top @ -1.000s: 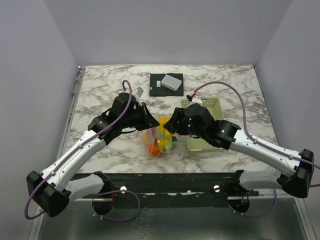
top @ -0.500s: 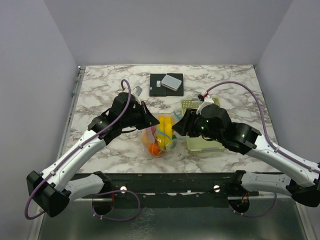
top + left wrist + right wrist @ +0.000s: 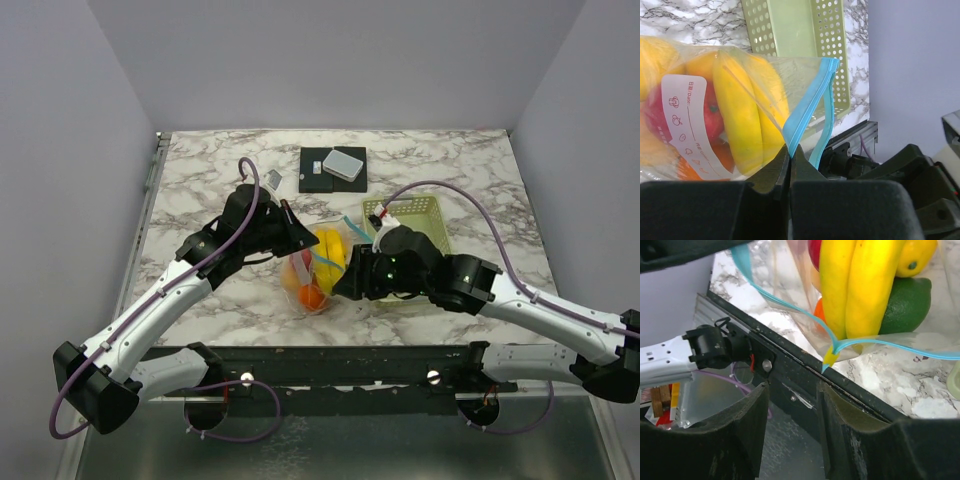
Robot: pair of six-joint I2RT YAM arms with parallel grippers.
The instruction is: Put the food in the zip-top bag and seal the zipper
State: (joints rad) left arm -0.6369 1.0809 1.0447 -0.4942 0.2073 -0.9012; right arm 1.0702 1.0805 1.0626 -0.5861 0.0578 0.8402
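Lighting bright, even, diffuse; shadows soft. Left wrist view: fingers point(image 3: 715, 210) out of focus, zip-top bag point(image 3: 765, 85) above them sharp, faint sheen.

Plain grey walls point(image 3: 330, 60), white marble-veined table point(image 3: 200, 180), dark front rail point(image 3: 340, 362)

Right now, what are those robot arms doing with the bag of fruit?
The left gripper is pinched shut on the blue zipper, holding the clear bag by its edge. The banana and green fruit sit inside. The right gripper hangs open close to the zipper's corner, touching nothing. The bag's mouth is not yet sealed.
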